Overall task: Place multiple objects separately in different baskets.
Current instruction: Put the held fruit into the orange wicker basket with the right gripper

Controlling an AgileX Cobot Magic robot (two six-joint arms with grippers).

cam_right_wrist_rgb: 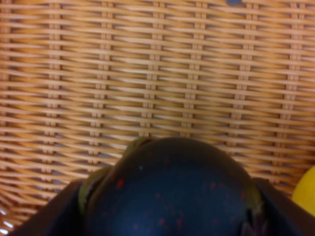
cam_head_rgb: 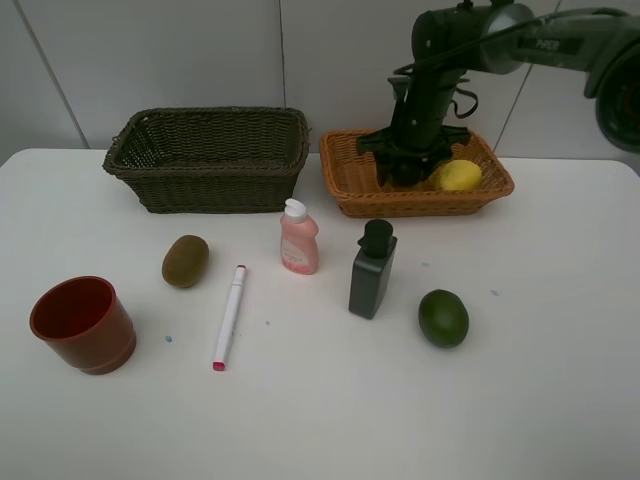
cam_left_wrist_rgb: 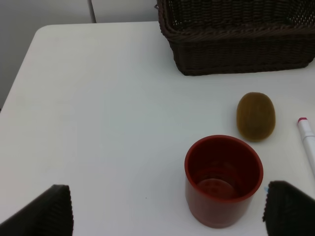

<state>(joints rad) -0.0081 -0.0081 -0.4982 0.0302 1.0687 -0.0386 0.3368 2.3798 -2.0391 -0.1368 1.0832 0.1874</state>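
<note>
- Right fingers point(cam_right_wrist_rgb: 59, 216) are clamped on a fruit point(cam_right_wrist_rgb: 172, 191), one on each side; it looks round, very dark and glossy, with a paler olive edge, and is blurred this close
- Fingers and fruit sit low inside the tan basket point(cam_right_wrist_rgb: 147, 73), whose orange weave fills the wrist view; the lemon point(cam_right_wrist_rgb: 307, 191) shows just beside them
- In the high view the right arm point(cam_head_rgb: 430, 90) reaches down into that basket and hides the held fruit; the lemon lies in the basket just right of it
- Left fingers point(cam_left_wrist_rgb: 44, 211) are wide apart, holding nothing, over the worktop point(cam_left_wrist_rgb: 98, 98)
- The red cup point(cam_left_wrist_rgb: 224, 182) stands upright between them, nearer one finger
- Beyond the cup lies the brown kiwi point(cam_left_wrist_rgb: 255, 116), the marker point(cam_left_wrist_rgb: 307, 142) beside it, the dark basket point(cam_left_wrist_rgb: 236, 49) farther off
- The dark basket stands just left of the tan one
- In front of them the pink bottle point(cam_head_rgb: 299, 238) and dark bottle point(cam_head_rgb: 372, 270) stand upright, apart
- A green fruit point(cam_head_rgb: 443, 317) lies near the dark bottle, to its right
</note>
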